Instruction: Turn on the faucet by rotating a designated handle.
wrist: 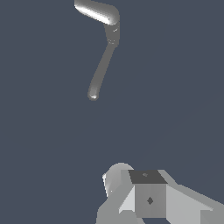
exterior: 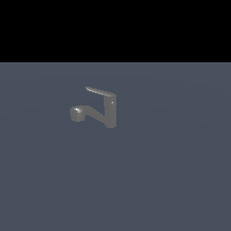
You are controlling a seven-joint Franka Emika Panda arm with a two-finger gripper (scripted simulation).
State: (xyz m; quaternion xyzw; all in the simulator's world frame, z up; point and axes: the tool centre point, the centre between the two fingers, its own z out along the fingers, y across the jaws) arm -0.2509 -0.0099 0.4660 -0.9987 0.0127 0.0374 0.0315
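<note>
The faucet (exterior: 110,113) is a small dull-grey tap standing on the flat grey-blue floor. Its handle (exterior: 100,92), a thin tapered blade with a lighter upper face, runs from the column's top toward the exterior view's left. The bent spout slants up to a round head (exterior: 77,113). In the wrist view the light handle (wrist: 97,12) and the darker spout (wrist: 101,69) show from above. My gripper (wrist: 131,179) shows only in the wrist view, as grey blocks well apart from the faucet and touching nothing. Whether its jaws are open is unclear.
A flat grey-blue floor (exterior: 171,180) surrounds the faucet, with a black background above it. No other objects show.
</note>
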